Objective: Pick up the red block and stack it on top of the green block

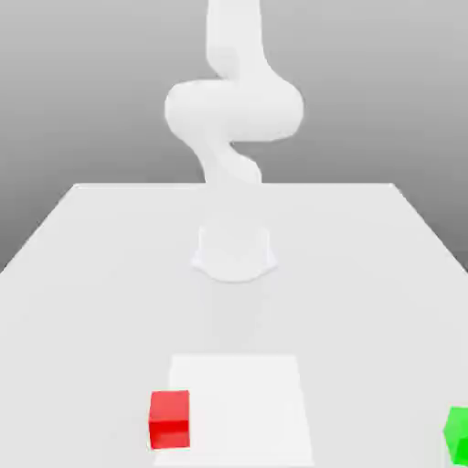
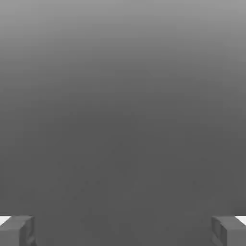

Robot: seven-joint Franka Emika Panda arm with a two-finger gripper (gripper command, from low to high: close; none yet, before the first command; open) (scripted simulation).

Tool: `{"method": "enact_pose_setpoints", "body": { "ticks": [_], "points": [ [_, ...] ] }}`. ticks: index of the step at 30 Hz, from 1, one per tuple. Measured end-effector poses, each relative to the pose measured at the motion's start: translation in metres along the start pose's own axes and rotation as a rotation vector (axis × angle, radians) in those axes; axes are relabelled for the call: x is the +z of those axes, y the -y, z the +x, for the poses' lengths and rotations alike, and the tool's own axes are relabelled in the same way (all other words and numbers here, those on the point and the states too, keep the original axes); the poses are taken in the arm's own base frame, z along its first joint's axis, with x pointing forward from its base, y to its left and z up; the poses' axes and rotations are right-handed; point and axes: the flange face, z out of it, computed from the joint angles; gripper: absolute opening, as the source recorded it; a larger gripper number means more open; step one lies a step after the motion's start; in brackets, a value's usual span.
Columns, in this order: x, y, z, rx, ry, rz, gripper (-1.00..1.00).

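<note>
step: haven't started the pick — I'd call this pre-reach.
gripper point(image 2: 123, 230): jaws wide apart, holding nothing.
red block point(image 1: 170, 420): small plain cube, lower left of the exterior view.
green block point(image 1: 458, 435): lower right edge, well apart.
next: I need to drop down over red — then close.

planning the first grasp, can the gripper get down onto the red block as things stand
Probably yes: the red block sits alone on the table, the green block far off, and the gripper has its fingers wide apart with nothing between.
</note>
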Motion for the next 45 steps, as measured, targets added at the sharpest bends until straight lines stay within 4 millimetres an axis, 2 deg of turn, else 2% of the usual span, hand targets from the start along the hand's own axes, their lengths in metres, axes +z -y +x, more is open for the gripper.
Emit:
{"method": "enact_pose_setpoints", "body": {
  "ticks": [3, 7, 11, 15, 19, 23, 28, 29, 36, 41, 43, 45],
  "points": [
    [0.065, -0.014, 0.002, -0.007, 0.076, -0.057, 0.0],
    [0.145, -0.04, -0.005, -0.016, 0.17, -0.134, 0.0],
    [0.218, -0.074, -0.021, -0.024, 0.258, -0.213, 0.0],
    [0.283, -0.116, -0.045, -0.034, 0.341, -0.297, 0.0],
    [0.337, -0.166, -0.074, -0.041, 0.419, -0.387, 0.0],
    [0.38, -0.22, -0.11, -0.058, 0.495, -0.48, 0.0],
    [0.426, -0.257, -0.141, -0.066, 0.516, -0.506, 0.0],
    [0.434, -0.263, -0.147, -0.065, 0.517, -0.507, -1.0],
    [0.436, -0.265, -0.149, -0.065, 0.518, -0.507, -1.0],
    [0.397, -0.238, -0.125, -0.068, 0.519, -0.506, -1.0],
    [0.401, -0.201, -0.138, -0.14, 0.539, -0.49, -1.0],
    [0.408, -0.157, -0.162, -0.233, 0.564, -0.468, -1.0]
  ]
}}
